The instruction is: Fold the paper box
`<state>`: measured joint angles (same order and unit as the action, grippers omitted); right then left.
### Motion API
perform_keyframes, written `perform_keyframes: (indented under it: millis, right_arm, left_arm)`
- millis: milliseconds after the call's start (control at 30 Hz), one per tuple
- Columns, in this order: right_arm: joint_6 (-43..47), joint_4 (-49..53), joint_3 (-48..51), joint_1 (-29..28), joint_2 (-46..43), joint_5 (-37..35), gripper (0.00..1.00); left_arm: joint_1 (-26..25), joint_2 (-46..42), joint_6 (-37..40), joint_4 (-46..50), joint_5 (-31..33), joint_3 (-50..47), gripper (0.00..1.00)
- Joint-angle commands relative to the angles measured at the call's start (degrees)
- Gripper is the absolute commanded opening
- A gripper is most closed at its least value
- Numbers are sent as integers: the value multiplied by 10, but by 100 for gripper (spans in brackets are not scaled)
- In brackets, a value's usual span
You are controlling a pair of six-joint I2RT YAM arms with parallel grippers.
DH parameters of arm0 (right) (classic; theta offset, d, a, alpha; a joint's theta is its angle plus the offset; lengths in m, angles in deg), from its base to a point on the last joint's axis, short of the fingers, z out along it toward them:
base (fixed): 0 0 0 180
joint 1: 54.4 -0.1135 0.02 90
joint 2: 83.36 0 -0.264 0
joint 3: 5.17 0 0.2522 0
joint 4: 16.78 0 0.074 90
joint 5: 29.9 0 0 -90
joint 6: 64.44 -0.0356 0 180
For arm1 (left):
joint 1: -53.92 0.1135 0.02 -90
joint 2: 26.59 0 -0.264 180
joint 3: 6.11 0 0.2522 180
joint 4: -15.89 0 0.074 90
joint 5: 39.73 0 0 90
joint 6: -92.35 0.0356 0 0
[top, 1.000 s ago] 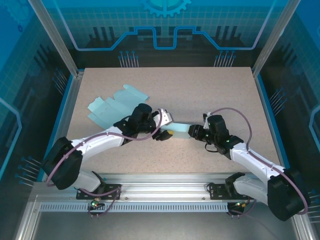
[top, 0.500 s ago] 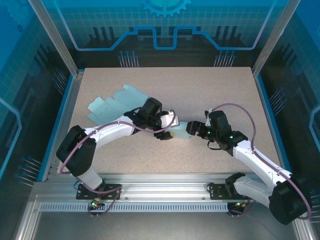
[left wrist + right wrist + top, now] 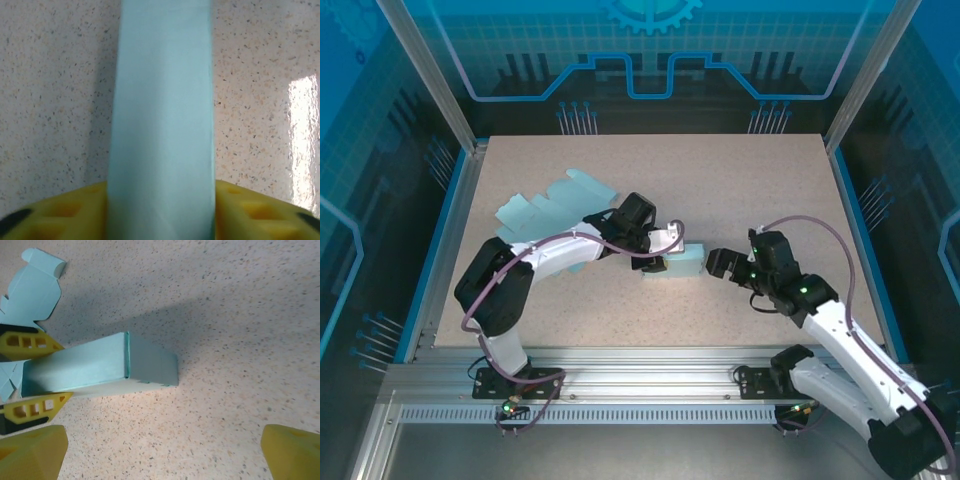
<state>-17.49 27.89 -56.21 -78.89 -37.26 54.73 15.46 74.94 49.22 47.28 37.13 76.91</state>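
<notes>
Paper box [image 3: 686, 262], left end effector [image 3: 658, 262] pinching sides

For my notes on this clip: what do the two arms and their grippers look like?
The left arm and right arm both have white links with black joints, and a thin purple cable loops along each. Small green lights dot the right arm. The fingers are yellow blocks with rectangular recesses.
</notes>
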Motion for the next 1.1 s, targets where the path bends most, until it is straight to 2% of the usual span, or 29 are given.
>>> perform_keyframes:
  millis: [0, 233, 333, 433, 600, 767, 1067]
  right_arm:
    - [-10, 55, -18, -5, -29, -36, 100]
    - [-25, 100, -20, -3, -68, -75, 100]
    - [-30, 118, -24, -4, -81, -90, 100]
    - [-36, 128, -24, -4, -104, -105, 100]
    - [-40, 134, -19, -4, -158, -121, 100]
    - [-49, 140, -9, -4, -213, -127, 100]
    - [-64, 168, -2, -4, -256, -124, 100]
  left_arm:
    - [-7, 10, 13, 25, 6, 18, 36]
    - [-18, 4, 10, -33, 65, 16, 34]
    - [-27, 9, 12, -108, 127, 13, 33]
    - [-36, 32, 17, -190, 191, 25, 27]
    - [-40, 108, 51, -315, 264, 81, 28]
    - [-41, 188, 88, -364, 266, 154, 29]
    - [-38, 330, 178, -349, 255, 296, 31]
